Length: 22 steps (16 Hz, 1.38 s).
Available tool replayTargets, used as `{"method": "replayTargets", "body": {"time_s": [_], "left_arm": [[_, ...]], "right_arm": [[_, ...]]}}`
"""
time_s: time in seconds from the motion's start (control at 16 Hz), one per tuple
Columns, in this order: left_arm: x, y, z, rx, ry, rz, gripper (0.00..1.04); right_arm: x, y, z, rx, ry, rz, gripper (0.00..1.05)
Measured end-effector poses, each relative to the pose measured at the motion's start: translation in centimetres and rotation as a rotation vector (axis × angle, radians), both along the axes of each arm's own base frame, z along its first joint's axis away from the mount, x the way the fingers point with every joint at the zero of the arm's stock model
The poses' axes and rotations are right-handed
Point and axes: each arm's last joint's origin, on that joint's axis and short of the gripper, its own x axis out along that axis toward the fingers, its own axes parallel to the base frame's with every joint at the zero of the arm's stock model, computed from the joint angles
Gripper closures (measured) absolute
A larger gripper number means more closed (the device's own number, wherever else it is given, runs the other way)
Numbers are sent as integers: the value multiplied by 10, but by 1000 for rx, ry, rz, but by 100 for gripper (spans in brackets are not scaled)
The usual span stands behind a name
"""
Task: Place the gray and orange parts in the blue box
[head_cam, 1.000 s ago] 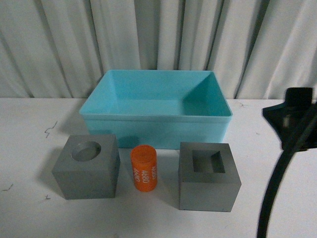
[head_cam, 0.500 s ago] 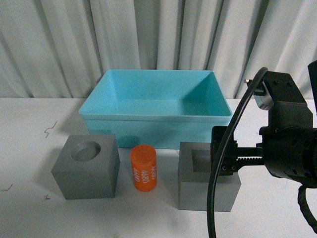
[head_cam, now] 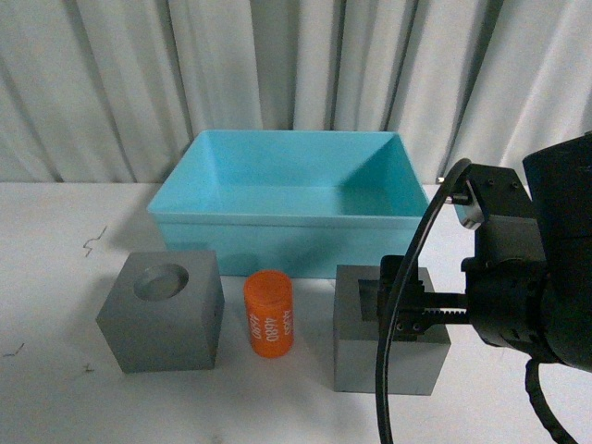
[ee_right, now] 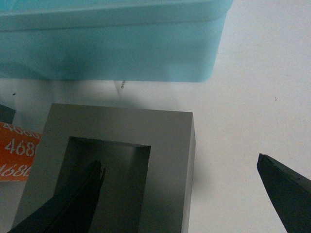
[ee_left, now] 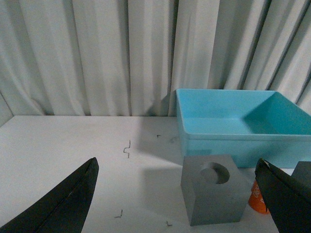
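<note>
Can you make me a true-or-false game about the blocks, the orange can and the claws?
1. The orange cylinder stands between the round-hole cube and the slotted cube. True.
2. The orange cylinder is inside the blue box. False: it stands on the table in front of the box.
3. The right claw is open over the slotted cube. True.
4. The left claw holds the round-hole cube. False: it is open and holds nothing; that cube sits on the table ahead of it.
</note>
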Motion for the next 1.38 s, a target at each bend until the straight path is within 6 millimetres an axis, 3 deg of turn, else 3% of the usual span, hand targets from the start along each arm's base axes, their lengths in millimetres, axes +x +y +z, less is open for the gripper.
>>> {"method": "replayTargets", "body": {"time_s": [0.06, 0.12, 0.25, 0.44, 0.5, 0.62, 0.75, 0.81, 0.94, 1.0, 1.06, 1.19, 1.25, 1.38], "left_arm": [[0, 0, 0, 0, 0, 0, 7], [0, 0, 0, 0, 0, 0, 7], [0, 0, 0, 0, 0, 0, 7], [0, 0, 0, 0, 0, 0, 7], [0, 0, 0, 0, 0, 0, 7], [0, 0, 0, 0, 0, 0, 7], [0, 0, 0, 0, 0, 0, 7], [0, 0, 0, 0, 0, 0, 7], [0, 0, 0, 0, 0, 0, 7], [0, 0, 0, 0, 0, 0, 7], [0, 0, 0, 0, 0, 0, 7], [0, 0, 0, 0, 0, 1, 7], [0, 0, 0, 0, 0, 0, 7], [0, 0, 0, 0, 0, 0, 7]], "right_arm": [[2, 2, -2, 2, 7, -3, 7], [2, 3, -6, 4, 18, -7, 15], [3, 3, -6, 13, 23, -9, 37], [0, 4, -6, 19, 10, -5, 80], [-7, 1, -3, 14, 10, -10, 85], [-28, -12, 7, 17, 24, -13, 86], [-37, -26, 44, 54, -51, -13, 86], [-37, -35, 78, 88, -162, -22, 86], [-15, -54, 147, 111, -414, -78, 86], [3, -60, 168, 100, -497, -101, 86], [23, -61, 172, 89, -518, -118, 86], [67, -49, 158, 80, -486, -101, 86], [95, -34, 154, 78, -470, -86, 86], [130, -13, 154, 101, -468, -80, 86]]}}
